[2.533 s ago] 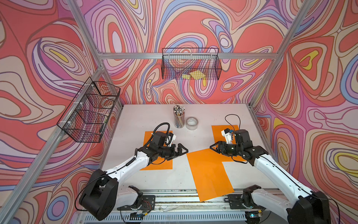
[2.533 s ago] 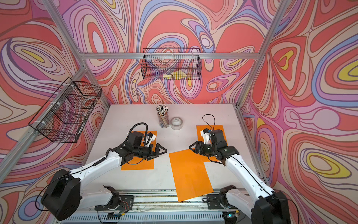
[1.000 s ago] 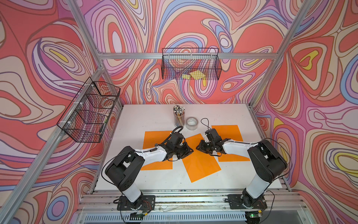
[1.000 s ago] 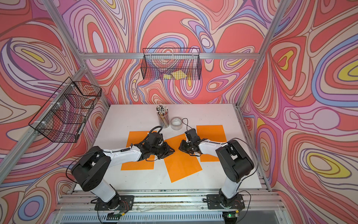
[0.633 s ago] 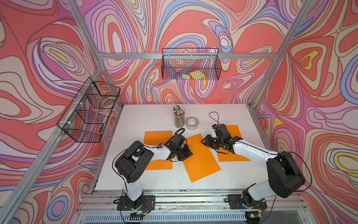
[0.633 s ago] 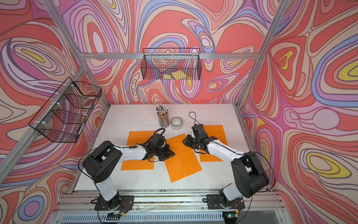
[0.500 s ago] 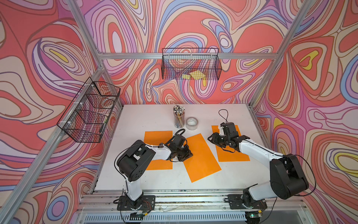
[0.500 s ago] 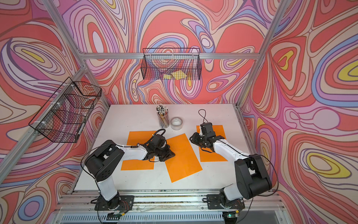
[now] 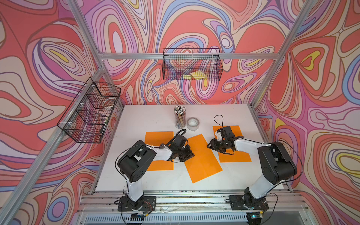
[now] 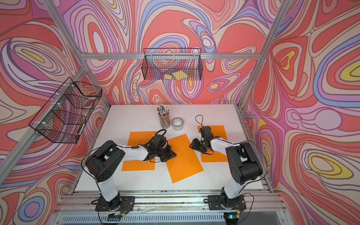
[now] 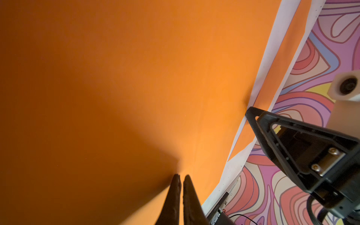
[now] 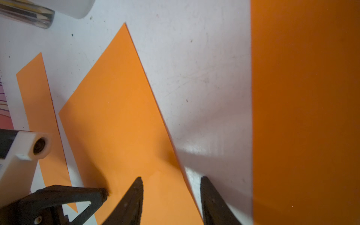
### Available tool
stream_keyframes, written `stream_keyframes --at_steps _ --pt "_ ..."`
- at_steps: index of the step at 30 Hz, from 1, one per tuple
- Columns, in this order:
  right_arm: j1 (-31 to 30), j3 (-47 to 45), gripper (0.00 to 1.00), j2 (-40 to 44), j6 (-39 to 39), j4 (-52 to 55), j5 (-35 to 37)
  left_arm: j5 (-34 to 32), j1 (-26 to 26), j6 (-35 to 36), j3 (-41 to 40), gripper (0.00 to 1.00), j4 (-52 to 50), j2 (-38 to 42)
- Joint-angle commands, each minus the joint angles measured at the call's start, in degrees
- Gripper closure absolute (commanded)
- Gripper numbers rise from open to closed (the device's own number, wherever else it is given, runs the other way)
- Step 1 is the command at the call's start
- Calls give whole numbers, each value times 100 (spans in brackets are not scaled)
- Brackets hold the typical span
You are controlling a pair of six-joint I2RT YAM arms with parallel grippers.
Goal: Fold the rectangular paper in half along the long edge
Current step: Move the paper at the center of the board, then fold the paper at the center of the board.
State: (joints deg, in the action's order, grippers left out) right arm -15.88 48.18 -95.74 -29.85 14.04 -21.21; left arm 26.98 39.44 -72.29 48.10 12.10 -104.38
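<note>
The rectangular orange paper (image 9: 203,158) (image 10: 185,160) lies flat and slanted in the middle of the white table. My left gripper (image 9: 190,154) (image 10: 171,153) is shut at the paper's left long edge. In the left wrist view its tips (image 11: 180,176) rest on the paper (image 11: 116,87) with nothing between them. My right gripper (image 9: 211,145) (image 12: 170,178) is open at the right long edge. It straddles that edge, one finger (image 12: 136,194) over the paper (image 12: 116,116) and the other over bare table.
Two more orange sheets lie flat, one under the left arm (image 9: 158,140) and one under the right arm (image 9: 233,153). A pencil cup (image 9: 180,116) and a tape roll (image 9: 192,123) stand behind the paper. Wire baskets hang on the back wall (image 9: 191,64) and the left wall (image 9: 89,111).
The paper, first hanging over the front edge, now lies further back. The right gripper has closed a little and come down to the paper's right edge. The left gripper has shut.
</note>
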Motion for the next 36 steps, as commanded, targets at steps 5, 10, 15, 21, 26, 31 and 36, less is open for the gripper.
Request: stream_keyframes --at_steps 5,10,15,21,26,31,36 --pt "6 -154 50 -284 72 -316 -499 17 28 -92 -64 91 29 -109" --pt "9 -264 51 -125 -10 -386 -584 35 29 -92 -55 91 21 -135" --pt "8 -301 51 255 -62 -293 -638 56 29 -89 -35 91 3 -179" --pt "12 -231 52 492 -127 -175 -780 88 28 -94 -45 93 12 -215" --pt "17 -209 51 639 -195 -154 -1003 87 28 -94 -48 94 11 -214" --pt "18 -317 52 764 -383 -386 -1393 95 26 -109 -52 94 29 -241" --pt "15 -444 52 812 -539 -657 -1824 105 26 -114 -57 94 38 -259"
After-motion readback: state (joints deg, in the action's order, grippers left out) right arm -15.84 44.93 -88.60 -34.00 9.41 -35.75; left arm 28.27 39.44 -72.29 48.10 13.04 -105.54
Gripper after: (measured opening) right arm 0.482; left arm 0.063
